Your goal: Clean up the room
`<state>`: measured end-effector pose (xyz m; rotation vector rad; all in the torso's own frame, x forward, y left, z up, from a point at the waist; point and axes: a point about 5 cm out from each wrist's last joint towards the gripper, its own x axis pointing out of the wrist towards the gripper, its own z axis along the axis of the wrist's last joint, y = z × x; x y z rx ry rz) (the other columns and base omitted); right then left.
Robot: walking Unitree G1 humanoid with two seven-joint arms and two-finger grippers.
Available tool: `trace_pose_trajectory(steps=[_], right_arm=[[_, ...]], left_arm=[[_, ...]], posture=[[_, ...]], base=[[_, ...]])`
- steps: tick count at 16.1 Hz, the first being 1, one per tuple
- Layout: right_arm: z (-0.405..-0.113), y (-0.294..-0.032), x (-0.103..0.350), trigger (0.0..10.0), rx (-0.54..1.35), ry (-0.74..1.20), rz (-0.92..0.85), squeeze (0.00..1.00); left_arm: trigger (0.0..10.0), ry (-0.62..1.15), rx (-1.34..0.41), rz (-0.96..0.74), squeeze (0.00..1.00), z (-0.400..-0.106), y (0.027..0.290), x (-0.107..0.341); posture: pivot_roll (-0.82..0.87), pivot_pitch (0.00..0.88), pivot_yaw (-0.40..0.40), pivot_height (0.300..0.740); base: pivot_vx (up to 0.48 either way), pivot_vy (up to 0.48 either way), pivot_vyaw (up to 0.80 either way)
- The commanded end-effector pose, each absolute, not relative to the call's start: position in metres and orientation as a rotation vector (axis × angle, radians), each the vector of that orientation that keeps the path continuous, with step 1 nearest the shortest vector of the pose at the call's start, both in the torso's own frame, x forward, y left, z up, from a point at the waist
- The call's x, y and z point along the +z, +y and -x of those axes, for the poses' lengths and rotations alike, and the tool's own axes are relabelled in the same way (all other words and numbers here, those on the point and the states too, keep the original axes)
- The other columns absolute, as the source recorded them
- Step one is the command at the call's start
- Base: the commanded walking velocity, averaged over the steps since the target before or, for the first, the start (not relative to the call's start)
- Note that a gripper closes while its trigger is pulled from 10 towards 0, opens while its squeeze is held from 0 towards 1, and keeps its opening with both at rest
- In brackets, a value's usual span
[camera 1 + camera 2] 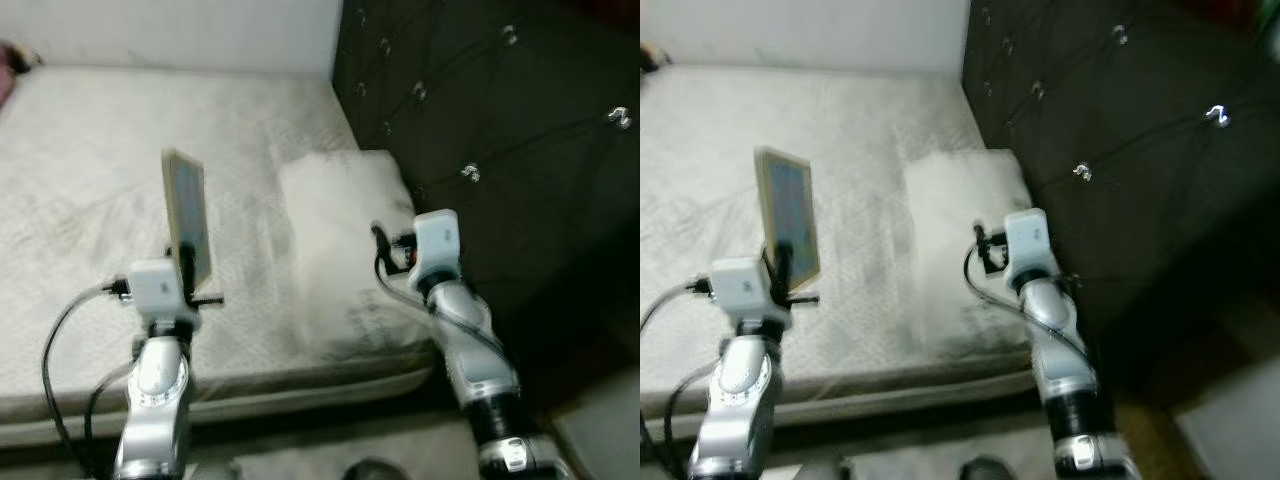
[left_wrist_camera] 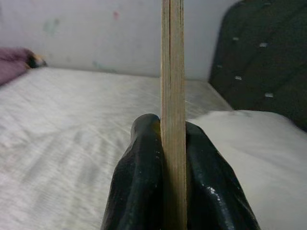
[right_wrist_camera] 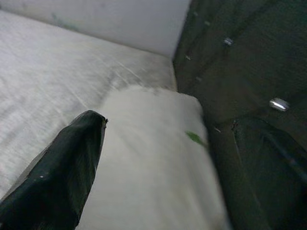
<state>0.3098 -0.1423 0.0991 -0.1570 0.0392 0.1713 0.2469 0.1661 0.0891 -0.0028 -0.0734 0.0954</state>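
Flat board held upright over the bed

The left gripper [image 2: 172, 187] is clamped on a thin board [image 1: 187, 215]; the right gripper [image 3: 158, 158], fingers apart, hovers above the white pillow [image 1: 345, 260].

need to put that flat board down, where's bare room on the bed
The left gripper holds the board upright. The mattress is bare from the pillow to the far wall. Crowded: the pillow corner by the dark headboard, where the right gripper hovers open.

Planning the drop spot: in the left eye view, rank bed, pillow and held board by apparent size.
1. bed, largest.
2. pillow.
3. board in the left pincer, smallest, though edge-on and nearer the camera, so its true size is unsure.
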Motion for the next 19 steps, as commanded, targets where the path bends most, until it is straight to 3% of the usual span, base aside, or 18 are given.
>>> trace_pose_trajectory(steps=[1, 4, 8, 19], right_arm=[[-0.3122, -0.1403, 0.1065, 10.0, 0.177, 0.011, 0.152, 0.0], [-0.3121, -0.14, 0.1068, 10.0, 0.185, 0.01, 0.165, 0.0], [-0.3117, -0.1389, 0.1063, 10.0, 0.191, 0.009, 0.171, 0.0], [-0.3129, -0.1383, 0.1068, 10.0, 0.189, 0.012, 0.163, 0.0]], left_arm=[[10.0, -0.13, 0.088, -0.011, 0.0, -0.2493, 0.1665, 0.1007], [10.0, -0.134, 0.078, -0.014, 0.0, -0.249, 0.1645, 0.1014], [10.0, -0.135, 0.079, -0.007, 0.0, -0.2487, 0.1638, 0.1014], [10.0, -0.143, 0.04, 0.019, 0.0, -0.2479, 0.1619, 0.1031]], posture=[[0.0, 0.0, -0.085, 0.74], [0.0, 0.0, -0.086, 0.74], [0.0, 0.0, -0.089, 0.74], [0.0, 0.0, -0.089, 0.74]], base=[[0.0, 0.0, 0.0], [0.0, 0.0, 0.0], [0.0, 0.0, 0.78], [0.022, 0.0, 0.0]])
